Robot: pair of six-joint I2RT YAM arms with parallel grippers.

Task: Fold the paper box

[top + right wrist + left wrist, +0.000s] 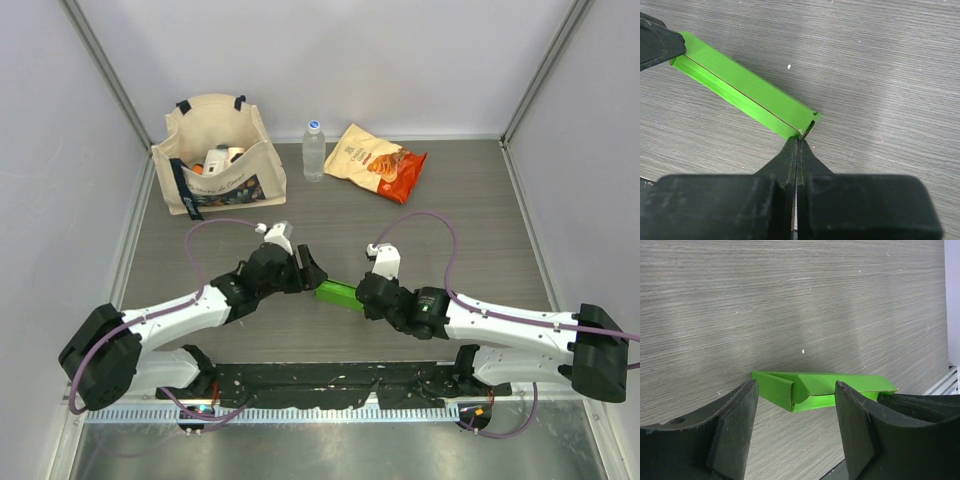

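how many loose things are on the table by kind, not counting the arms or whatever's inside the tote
bright green folded card paper box: 1
beige canvas tote bag: 1
clear plastic water bottle: 1
orange crinkly snack bag: 1
total: 4

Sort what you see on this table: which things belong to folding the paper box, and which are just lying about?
Job in hand: paper box, left gripper, right gripper.
Lying about: tote bag, water bottle, orange snack bag.
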